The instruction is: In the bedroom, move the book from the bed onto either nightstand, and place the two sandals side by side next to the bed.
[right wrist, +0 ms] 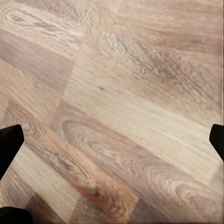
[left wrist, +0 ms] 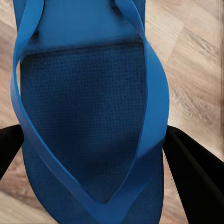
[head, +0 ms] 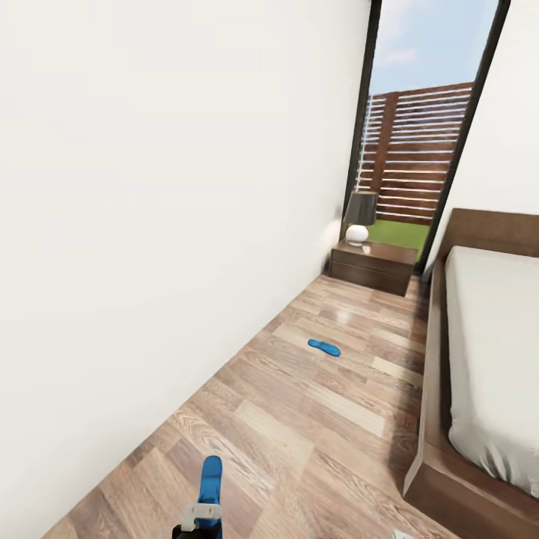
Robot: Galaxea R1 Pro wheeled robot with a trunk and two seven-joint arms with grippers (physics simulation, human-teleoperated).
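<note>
Pinching one blue sandal between black fingers, left gripper sits low by wall. Head view adds second sandal on floor, between wall and bed, nightstand beyond. Right gripper spread wide over planks.

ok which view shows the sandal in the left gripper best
The left wrist view: the held sandal shows close up, straps and footbed clear, between the fingers. The head view catches it small at the bottom edge.
</note>
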